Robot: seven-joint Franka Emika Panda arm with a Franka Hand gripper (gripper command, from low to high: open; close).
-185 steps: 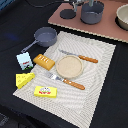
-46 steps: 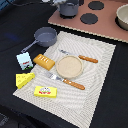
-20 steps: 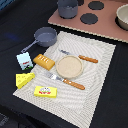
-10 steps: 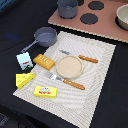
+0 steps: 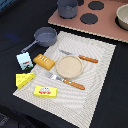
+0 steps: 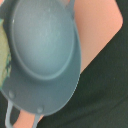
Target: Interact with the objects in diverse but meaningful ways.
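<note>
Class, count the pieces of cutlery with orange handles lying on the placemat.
2. The knife lies beyond the plate, toward the stove; the fork lies on the plate's near side. None seem hidden.

A black table (image 5: 112, 95) carries a woven placemat (image 5: 97, 75), pan (image 5: 45, 36) and pink stovetop board (image 5: 102, 25).

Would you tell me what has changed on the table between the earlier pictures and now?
The grey pot moved along the stove board toward the exterior view's left, and has sat there for the last two seconds. The pan, bread, carton, cheese, box and plate stayed put.
</note>
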